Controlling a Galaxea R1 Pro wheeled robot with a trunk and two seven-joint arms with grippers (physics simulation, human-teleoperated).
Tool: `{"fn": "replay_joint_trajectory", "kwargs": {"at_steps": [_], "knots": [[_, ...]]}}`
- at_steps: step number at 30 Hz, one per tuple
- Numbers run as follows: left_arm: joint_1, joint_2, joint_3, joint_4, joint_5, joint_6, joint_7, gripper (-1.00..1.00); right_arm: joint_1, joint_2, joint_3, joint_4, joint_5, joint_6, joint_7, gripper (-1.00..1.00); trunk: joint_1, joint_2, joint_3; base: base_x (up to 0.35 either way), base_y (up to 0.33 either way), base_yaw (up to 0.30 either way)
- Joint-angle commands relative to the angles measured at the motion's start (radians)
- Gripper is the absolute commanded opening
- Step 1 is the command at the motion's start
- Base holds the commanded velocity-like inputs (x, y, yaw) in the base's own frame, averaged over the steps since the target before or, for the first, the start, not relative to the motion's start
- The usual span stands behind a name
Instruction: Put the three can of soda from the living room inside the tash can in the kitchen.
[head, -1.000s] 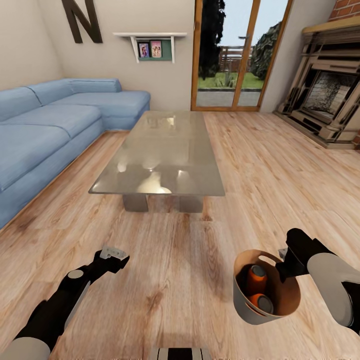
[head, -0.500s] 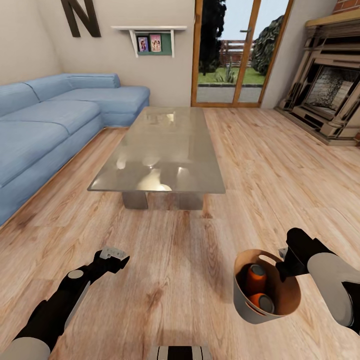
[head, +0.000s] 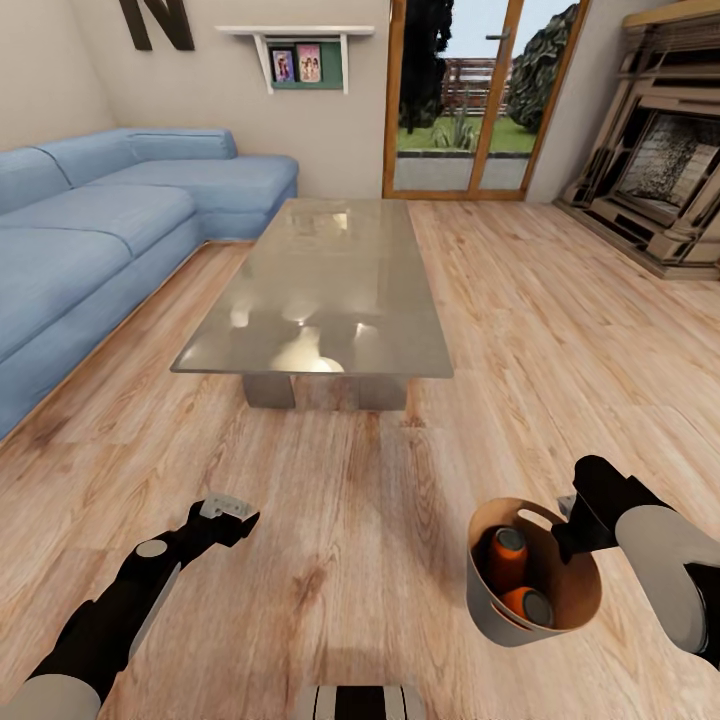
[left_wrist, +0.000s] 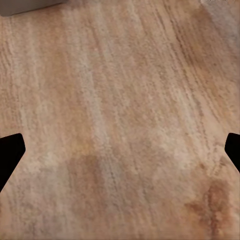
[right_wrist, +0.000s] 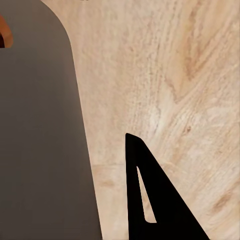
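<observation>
Two orange cans are seen inside the bin (head: 533, 585), which is held off the wooden floor (head: 380, 520) at the robot's right side. One can (head: 509, 556) stands upright against the far inner wall, its grey top showing; the other can (head: 527, 605) sits just beside it, nearer the robot, also with its grey top up. Whether a third can lies in the bin cannot be told. The bin's glossy brown inside and thin grey outer wall are visible, and a handle-like opening is cut into its far rim.

The right pincer (head: 572, 520) is closed on the rim of the bin at the side nearest the right arm. In the right wrist view the grey wall of the bin (right_wrist: 40, 135) is seen close against one dark finger (right_wrist: 150, 200), with floor planks behind.

The left pincer (head: 228, 508) is held out over the floor, well apart from the bin. In the left wrist view its dark fingertips (left_wrist: 10, 152) are spread wide, with nothing between them.

Further ahead stands the glass-topped coffee table (head: 320, 290). A long blue sofa (head: 110, 230) runs along the left wall, a glass door (head: 460, 90) is seen beyond, and a fireplace (head: 660, 180) stands at the right.
</observation>
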Motion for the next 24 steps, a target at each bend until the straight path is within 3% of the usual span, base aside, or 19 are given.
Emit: {"fn": "replay_joint_trajectory", "kwargs": {"at_steps": [1, 9, 16, 24], "knots": [[0.000, 0.000, 0.000, 0.000, 0.000, 0.000, 0.000, 1.00, 0.000, 0.000, -0.002, 0.000, -0.012, 0.004, 0.000, -1.00, 0.000, 0.000, 0.000, 0.000, 0.000, 0.000], [0.000, 0.000, -0.001, 0.000, 0.001, -0.001, -0.001, 1.00, 0.000, -0.001, -0.001, 0.000, -0.012, 0.004, 0.000, -1.00, 0.000, 0.000, 0.000, 0.000, 0.000, 0.000], [0.000, 0.000, -0.002, 0.000, 0.000, 0.000, 0.000, 1.00, 0.000, -0.012, 0.000, 0.000, -0.013, 0.004, 0.001, -1.00, 0.003, -0.002, -0.027, 0.000, 0.000, 0.000], [0.000, 0.000, -0.001, 0.000, 0.001, -0.001, -0.001, 1.00, 0.000, -0.014, -0.001, 0.001, -0.013, 0.004, 0.002, -1.00, 0.003, -0.002, -0.027, 0.000, 0.000, 0.000]]}}
